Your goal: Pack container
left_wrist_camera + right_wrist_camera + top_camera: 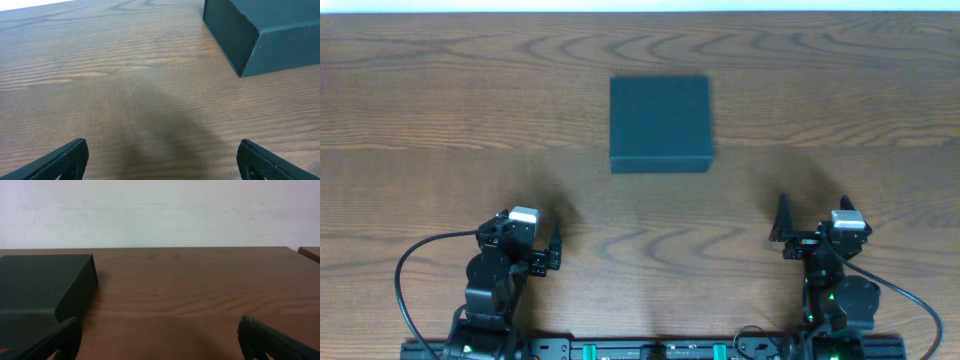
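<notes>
The container (660,122) is a square, dark teal box with its lid down, standing alone on the wooden table past the middle. In the left wrist view the container (270,35) lies at the upper right, well ahead of the fingers. In the right wrist view the container (40,285) fills the left side. My left gripper (532,228) rests near the front left, open and holding nothing; its fingers spread wide in its own view (162,160). My right gripper (813,212) sits at the front right, also open with nothing in it (160,337).
The bare wooden table (440,120) stretches around the box, ending at a white wall beyond its far edge (160,215). A corner of another brown surface (311,252) shows at the far right. Black cables (410,270) loop beside the arm bases at the front edge.
</notes>
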You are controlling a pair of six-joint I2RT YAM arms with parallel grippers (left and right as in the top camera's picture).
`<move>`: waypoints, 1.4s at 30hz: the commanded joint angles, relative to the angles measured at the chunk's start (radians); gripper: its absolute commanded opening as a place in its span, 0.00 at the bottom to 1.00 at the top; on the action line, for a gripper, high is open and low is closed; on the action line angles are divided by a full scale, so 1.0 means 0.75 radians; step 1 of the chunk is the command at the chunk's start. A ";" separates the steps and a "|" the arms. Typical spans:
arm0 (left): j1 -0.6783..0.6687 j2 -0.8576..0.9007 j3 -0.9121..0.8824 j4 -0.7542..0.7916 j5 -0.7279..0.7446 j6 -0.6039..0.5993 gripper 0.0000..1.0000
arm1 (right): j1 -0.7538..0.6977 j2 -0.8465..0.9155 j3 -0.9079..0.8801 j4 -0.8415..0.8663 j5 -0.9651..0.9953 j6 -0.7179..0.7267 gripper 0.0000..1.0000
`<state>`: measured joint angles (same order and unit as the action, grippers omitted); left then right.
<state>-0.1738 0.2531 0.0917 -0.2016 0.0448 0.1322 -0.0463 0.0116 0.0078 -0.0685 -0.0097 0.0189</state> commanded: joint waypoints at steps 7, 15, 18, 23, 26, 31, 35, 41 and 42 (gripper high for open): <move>0.005 -0.008 -0.039 -0.011 -0.015 0.014 0.95 | 0.010 -0.009 -0.003 -0.008 0.007 0.019 0.99; 0.005 -0.008 -0.039 -0.011 -0.015 0.014 0.95 | 0.010 -0.009 -0.003 -0.008 0.008 0.019 0.99; 0.005 -0.011 -0.039 -0.010 -0.015 0.015 0.95 | 0.010 -0.009 -0.003 -0.008 0.008 0.019 0.99; 0.007 -0.142 -0.039 0.122 -0.065 0.064 0.95 | 0.010 -0.009 -0.003 -0.008 0.008 0.019 0.99; 0.020 -0.283 -0.039 0.303 -0.065 0.062 0.96 | 0.010 -0.009 -0.003 -0.008 0.008 0.019 0.99; 0.096 -0.334 -0.040 0.606 -0.066 -0.083 0.95 | 0.010 -0.009 -0.003 -0.008 0.008 0.019 0.99; 0.098 -0.334 -0.043 0.686 -0.087 -0.080 0.95 | 0.010 -0.009 -0.003 -0.008 0.008 0.019 0.99; 0.103 -0.334 -0.116 0.606 -0.190 -0.003 0.95 | 0.010 -0.009 -0.003 -0.008 0.008 0.019 0.99; 0.104 -0.334 -0.116 0.573 -0.202 0.009 0.95 | 0.010 -0.009 -0.003 -0.008 0.007 0.019 0.99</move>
<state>-0.1043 0.0101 0.0261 0.2523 -0.0566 0.1097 -0.0463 0.0116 0.0078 -0.0692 -0.0071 0.0189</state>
